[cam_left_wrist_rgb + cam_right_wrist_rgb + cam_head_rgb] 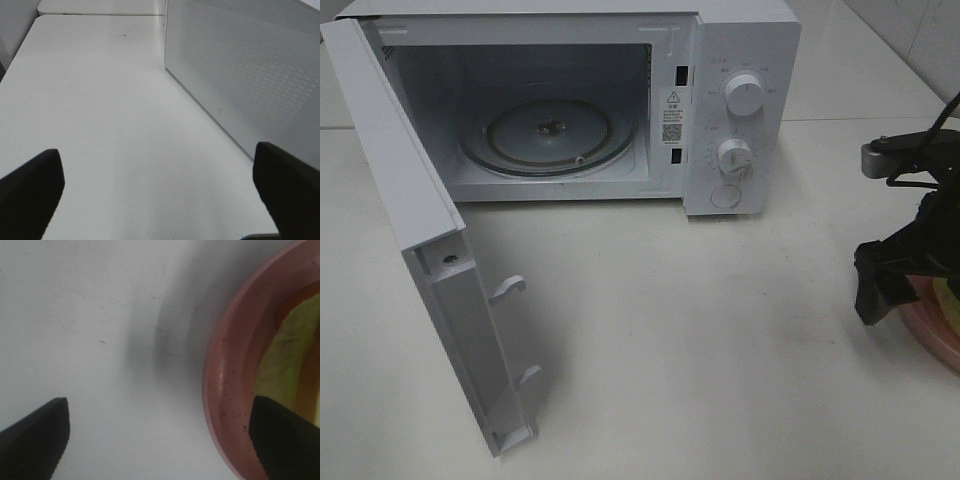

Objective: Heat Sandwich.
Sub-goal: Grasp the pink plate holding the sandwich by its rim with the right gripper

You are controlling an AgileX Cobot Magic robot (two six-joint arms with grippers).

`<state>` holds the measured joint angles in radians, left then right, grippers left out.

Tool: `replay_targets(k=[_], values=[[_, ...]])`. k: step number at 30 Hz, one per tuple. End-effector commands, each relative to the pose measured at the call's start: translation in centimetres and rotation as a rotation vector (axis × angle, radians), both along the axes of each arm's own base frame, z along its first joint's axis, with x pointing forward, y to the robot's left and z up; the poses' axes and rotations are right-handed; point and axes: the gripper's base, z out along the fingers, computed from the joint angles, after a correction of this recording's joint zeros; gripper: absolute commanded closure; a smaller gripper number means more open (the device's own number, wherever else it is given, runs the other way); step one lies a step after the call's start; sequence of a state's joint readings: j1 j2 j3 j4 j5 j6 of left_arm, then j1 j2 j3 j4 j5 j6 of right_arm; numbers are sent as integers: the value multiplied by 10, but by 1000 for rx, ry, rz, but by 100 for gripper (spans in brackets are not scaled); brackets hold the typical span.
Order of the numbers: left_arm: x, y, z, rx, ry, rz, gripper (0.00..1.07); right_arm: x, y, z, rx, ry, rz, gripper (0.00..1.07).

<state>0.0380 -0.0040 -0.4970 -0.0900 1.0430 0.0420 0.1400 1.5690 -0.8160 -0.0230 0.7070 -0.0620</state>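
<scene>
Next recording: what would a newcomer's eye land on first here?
The white microwave stands at the back of the table, door swung wide to the left, glass turntable showing. At the right edge, the open right gripper straddles the rim of a pink plate carrying the sandwich.

My left gripper [159, 192] hangs low over a white table [90, 100], black fingertips [30, 192] spread wide, tabletop showing between them. To my right a perforated white panel [250, 75], the microwave's open door, stands on the table and runs toward the far end. A faint curved mark [119, 145] crosses the surface ahead of me; farther on lies a small dark speck [124, 35]. At the far edge a seam separates a second white tabletop [100, 6].
</scene>
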Motion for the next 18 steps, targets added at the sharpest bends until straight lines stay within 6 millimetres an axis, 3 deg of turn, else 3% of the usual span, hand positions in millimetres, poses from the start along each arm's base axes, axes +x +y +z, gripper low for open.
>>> replay_targets(k=[1,9,18], values=[[-3,0,-1,-2,-30,2,10,3,-1,-3,-14,8,-3,16],[-3,0,-1,-2,-30,2,10,12,-13,-24,-42,63,-61,18],[-3,0,-1,-2,-30,2,10,18,-12,-41,-41,90,-61,19]])
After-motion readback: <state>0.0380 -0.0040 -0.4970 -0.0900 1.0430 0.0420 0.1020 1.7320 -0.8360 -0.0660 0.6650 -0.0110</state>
